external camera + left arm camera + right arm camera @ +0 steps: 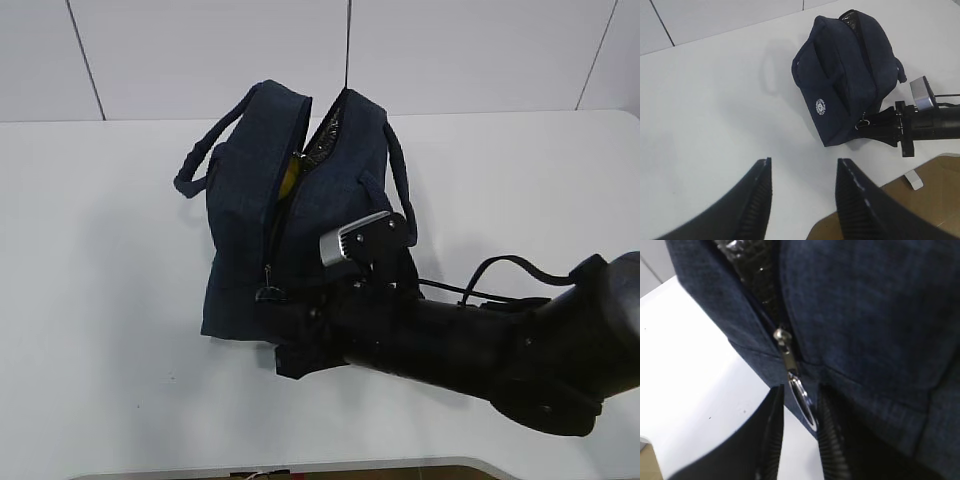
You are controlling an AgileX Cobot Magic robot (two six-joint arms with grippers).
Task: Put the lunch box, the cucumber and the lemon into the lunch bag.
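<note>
The dark navy lunch bag (245, 230) stands on the white table, its zip partly open along the top, with silver lining (325, 135) showing. The yellow lemon (289, 175) shows inside the opening. The lunch box and the cucumber are hidden. My right gripper (801, 390) is at the bag's near end, jaws open, with the metal ring pull (802, 400) hanging between the fingers, close to the right one. My left gripper (802, 165) is open and empty above bare table, well away from the bag (845, 85).
My right arm (500, 350) lies low across the front right of the table. The table's front edge (300, 468) is close behind the gripper. Brown floor (920, 200) shows beyond the table edge in the left wrist view.
</note>
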